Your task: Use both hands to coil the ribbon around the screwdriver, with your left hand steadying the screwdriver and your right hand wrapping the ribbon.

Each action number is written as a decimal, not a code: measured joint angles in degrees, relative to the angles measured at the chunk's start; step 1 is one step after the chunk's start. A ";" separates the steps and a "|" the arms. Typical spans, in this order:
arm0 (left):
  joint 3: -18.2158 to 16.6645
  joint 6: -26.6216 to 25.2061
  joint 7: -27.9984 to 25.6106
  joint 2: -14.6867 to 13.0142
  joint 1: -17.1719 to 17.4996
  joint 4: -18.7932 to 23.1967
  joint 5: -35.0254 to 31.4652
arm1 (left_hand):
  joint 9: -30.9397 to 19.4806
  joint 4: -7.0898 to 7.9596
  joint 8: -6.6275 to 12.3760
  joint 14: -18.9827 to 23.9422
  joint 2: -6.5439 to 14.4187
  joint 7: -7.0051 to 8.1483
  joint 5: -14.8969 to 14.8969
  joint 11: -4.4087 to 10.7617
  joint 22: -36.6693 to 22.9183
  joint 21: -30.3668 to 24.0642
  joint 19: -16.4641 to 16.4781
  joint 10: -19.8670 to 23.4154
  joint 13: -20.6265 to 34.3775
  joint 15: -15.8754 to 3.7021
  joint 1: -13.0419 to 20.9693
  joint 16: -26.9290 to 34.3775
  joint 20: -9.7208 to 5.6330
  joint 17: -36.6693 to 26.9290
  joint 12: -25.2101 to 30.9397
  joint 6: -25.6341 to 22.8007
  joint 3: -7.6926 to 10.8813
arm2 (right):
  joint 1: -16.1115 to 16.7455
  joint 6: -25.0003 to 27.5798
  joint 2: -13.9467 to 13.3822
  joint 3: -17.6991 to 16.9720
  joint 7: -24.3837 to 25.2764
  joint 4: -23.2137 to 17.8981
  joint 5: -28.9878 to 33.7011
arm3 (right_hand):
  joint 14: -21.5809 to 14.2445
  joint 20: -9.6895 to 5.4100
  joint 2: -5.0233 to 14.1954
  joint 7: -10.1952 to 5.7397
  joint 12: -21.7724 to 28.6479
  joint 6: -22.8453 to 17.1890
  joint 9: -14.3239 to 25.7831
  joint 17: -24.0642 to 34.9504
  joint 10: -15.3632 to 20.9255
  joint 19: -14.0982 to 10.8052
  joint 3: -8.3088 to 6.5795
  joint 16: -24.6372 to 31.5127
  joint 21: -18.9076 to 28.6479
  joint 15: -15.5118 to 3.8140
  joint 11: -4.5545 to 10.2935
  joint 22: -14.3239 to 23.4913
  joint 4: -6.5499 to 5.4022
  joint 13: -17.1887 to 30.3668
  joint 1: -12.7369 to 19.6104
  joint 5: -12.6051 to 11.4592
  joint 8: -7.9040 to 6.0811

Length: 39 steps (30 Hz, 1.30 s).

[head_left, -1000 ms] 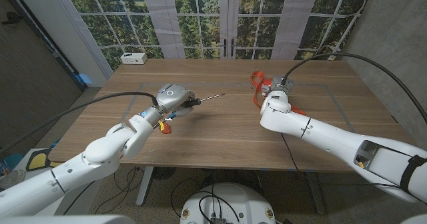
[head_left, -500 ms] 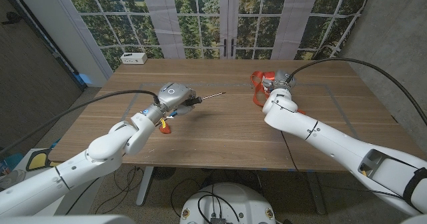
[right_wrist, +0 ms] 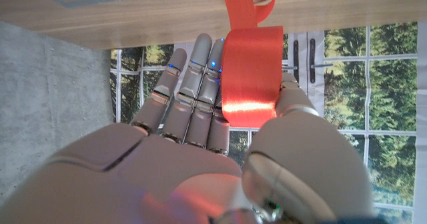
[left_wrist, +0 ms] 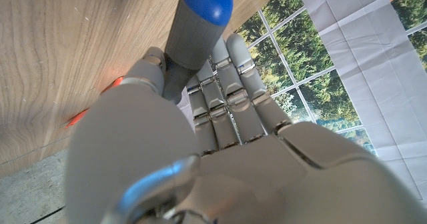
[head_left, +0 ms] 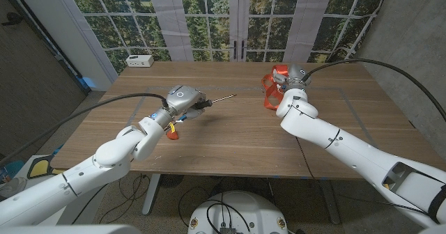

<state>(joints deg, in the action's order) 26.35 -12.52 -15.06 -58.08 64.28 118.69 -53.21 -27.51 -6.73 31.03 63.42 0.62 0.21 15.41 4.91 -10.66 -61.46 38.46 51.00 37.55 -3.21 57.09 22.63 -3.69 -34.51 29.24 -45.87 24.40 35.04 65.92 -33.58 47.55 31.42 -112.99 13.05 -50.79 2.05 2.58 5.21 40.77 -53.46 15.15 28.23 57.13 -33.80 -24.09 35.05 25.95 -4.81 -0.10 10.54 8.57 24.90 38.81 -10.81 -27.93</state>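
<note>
My left hand [head_left: 182, 100] grips the screwdriver [head_left: 217, 99] by its handle, above the table's left middle. The thin metal shaft points right, toward the other arm. In the left wrist view the grey handle with a blue end cap [left_wrist: 195, 21] sticks out of my curled fingers [left_wrist: 227, 97]. My right hand [head_left: 293, 83] is at the far right of the table and holds the red ribbon [head_left: 278, 74] off the wood. The right wrist view shows a wide red band [right_wrist: 251, 71] pinched between thumb and fingers, its tail trailing onto the table [head_left: 267, 100].
A white box [head_left: 140, 60] stands at the table's back left corner. A small orange object [head_left: 172, 129] lies on the wood under my left wrist. Blue tape lines [head_left: 346, 95] mark the right part of the table. Windows stand behind the table.
My right hand has moved up and raised the ribbon, which now hangs beside the hand. My left hand has stayed almost still with the screwdriver.
</note>
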 measured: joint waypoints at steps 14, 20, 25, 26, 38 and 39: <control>0.81 0.98 0.50 0.63 -1.86 -0.69 0.52 | 0.01 0.02 -0.24 0.13 0.00 0.00 -0.10 0.00 0.27 -0.17 -0.30 0.00 0.41 0.12 0.00 -0.06 0.13 -0.28 -0.01 0.00 -0.01 | -1.15 -0.69 -0.83 1.58 0.20 -4.63 4.36 | -0.10 0.00 -0.30 -0.02 0.41 0.01 0.00 0.35 0.00 0.00 -0.41 0.00 0.39 0.10 0.01 0.28 -0.25 -0.16 0.30 0.01 -0.32; 1.30 1.48 2.21 0.83 -3.25 -0.71 0.52 | 0.02 0.08 -0.24 0.34 0.00 0.00 0.12 0.00 0.11 -0.17 -0.73 0.00 0.79 -0.09 0.00 -0.50 -0.10 -0.43 -0.18 0.00 -0.07 | -1.30 -1.09 -0.83 2.03 -0.20 -6.31 6.15 | -0.22 0.00 -0.30 -0.02 0.41 0.01 0.00 0.62 0.00 0.01 -0.43 0.00 0.39 0.22 0.01 0.27 -0.28 -0.19 0.30 0.01 -0.32; 1.86 1.88 4.27 1.03 -4.76 -0.76 0.53 | 0.01 0.08 -0.04 0.34 0.00 0.00 0.12 0.00 0.11 -0.25 -1.03 0.00 0.85 -0.09 0.00 -0.50 0.20 -0.59 -0.18 0.00 -0.08 | -1.55 -1.04 -0.74 2.63 -0.73 -7.55 8.07 | -0.43 0.00 -0.68 0.12 0.56 -0.13 0.00 0.82 0.32 0.01 -1.10 0.00 0.39 0.41 -0.29 0.27 -0.95 -0.22 0.68 0.24 -0.65; 1.99 1.99 4.72 1.09 -5.06 -0.77 0.55 | 0.01 0.08 -0.04 0.34 0.00 0.00 0.12 0.00 0.11 -0.44 -1.03 0.00 1.02 -0.10 0.00 -0.50 0.20 -0.64 -0.18 0.00 -0.08 | -1.60 -1.01 -0.73 2.77 -0.86 -7.85 8.48 | -0.52 0.00 -0.68 0.21 0.76 -0.22 0.00 0.87 0.33 0.01 -1.12 0.00 0.39 0.50 -0.28 0.27 -0.97 -0.24 0.68 0.25 -0.66; 2.78 3.21 7.40 1.75 -7.32 -1.32 0.95 | 0.01 0.10 -0.04 0.42 0.00 0.00 0.11 0.00 0.27 -0.65 -1.03 0.00 1.11 -0.18 0.00 -0.56 0.20 -0.95 -0.22 0.00 -0.09 | -2.39 -1.25 -0.82 4.32 -2.82 -10.57 12.46 | -0.91 0.00 -0.69 0.30 1.00 -0.31 0.00 1.27 0.61 0.01 -1.49 0.00 0.39 0.51 0.01 0.26 -0.85 -0.36 0.68 0.41 -1.15; 2.84 3.35 7.51 1.81 -7.48 -1.37 0.95 | 0.01 0.10 -0.04 0.42 0.00 0.00 0.11 0.00 0.27 -0.65 -1.02 0.00 1.11 -0.18 0.00 -0.56 0.20 -0.95 -0.22 0.00 -0.09 | -2.54 -1.40 -0.83 4.55 -3.10 -10.81 12.93 | -0.92 0.00 -0.69 0.30 1.00 -0.31 0.00 1.38 0.61 0.01 -1.50 0.00 0.39 0.51 0.01 0.26 -0.86 -0.36 0.68 0.41 -1.15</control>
<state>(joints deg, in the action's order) 29.19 -9.17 -7.55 -56.27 56.81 117.33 -52.26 -27.50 -6.62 30.99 63.84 0.62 0.21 15.51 4.91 -10.38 -62.11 37.44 51.00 38.66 -3.39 57.09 22.07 -3.49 -35.46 29.02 -45.88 24.31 32.50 64.52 -34.41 52.10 28.32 -123.80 25.98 -51.71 2.05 1.89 5.51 41.77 -53.77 15.14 29.61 57.74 -33.79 -25.59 35.05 26.34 -4.30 -0.10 10.80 7.71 24.55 39.48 -10.39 -29.08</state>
